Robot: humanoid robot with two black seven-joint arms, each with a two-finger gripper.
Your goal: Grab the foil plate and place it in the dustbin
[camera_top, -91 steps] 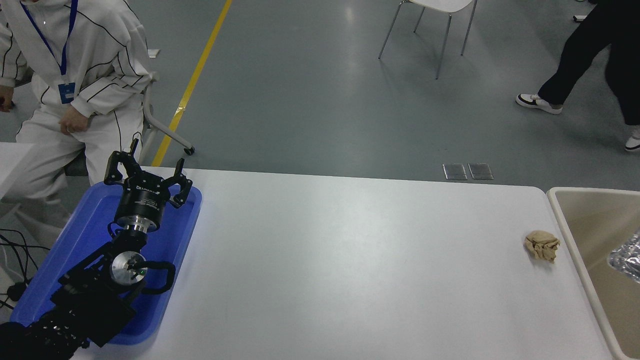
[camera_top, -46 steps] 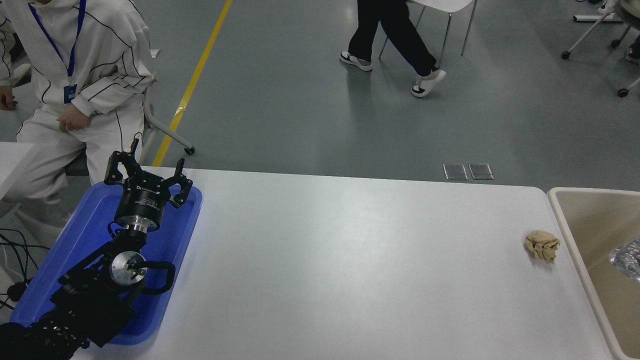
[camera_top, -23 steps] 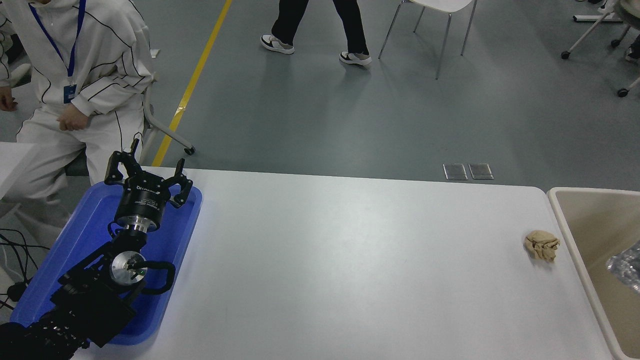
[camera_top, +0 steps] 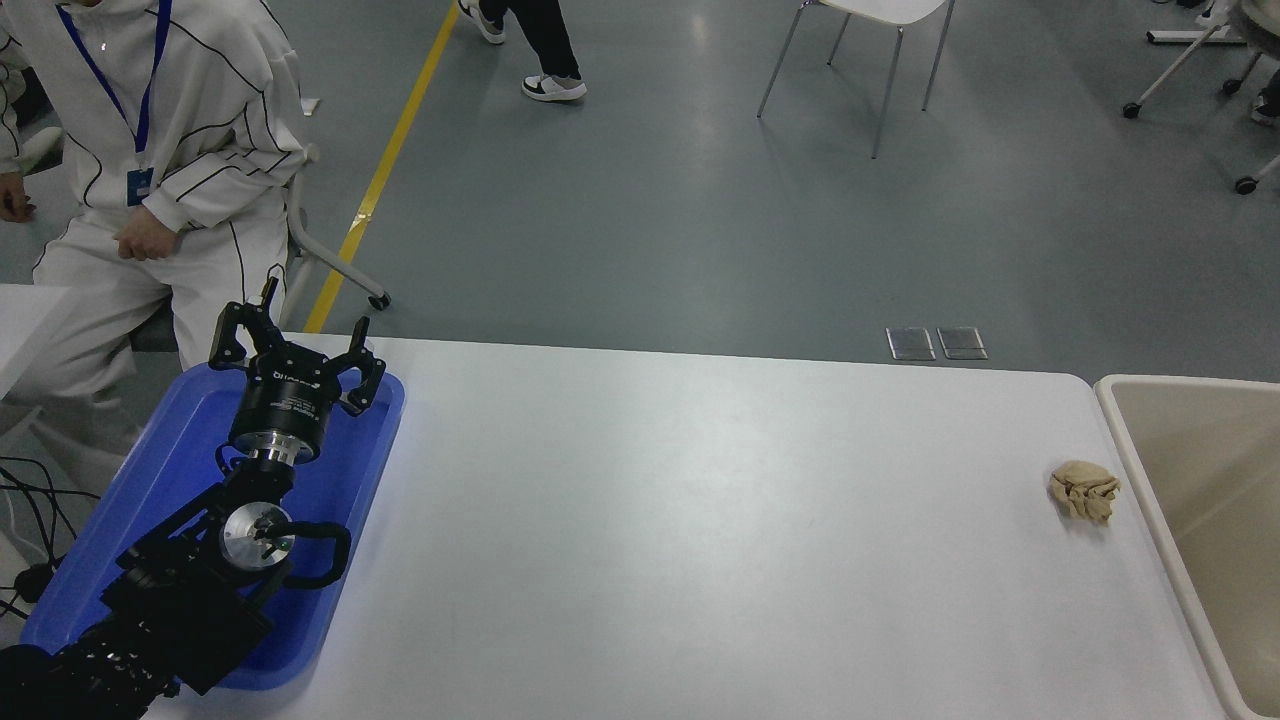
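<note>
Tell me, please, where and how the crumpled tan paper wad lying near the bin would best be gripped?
Probably from straight above, closing the gripper across the middle of the paper wad. It lies low and loose on the table, so a sideways approach would likely push it along. Its raised folds give something to pinch. The dustbin rim stands just to its right, so keep clear of that side.

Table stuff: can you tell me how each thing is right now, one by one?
Left gripper: open, holding nothing, parked above the blue tray.
Blue tray: flat on the table's left end, partly under the arm.
Paper wad: crumpled, lying on the table beside the dustbin.
Dustbin: open-topped, at the table's right end; no foil plate visible.
White table: holds the tray and the wad.
</note>
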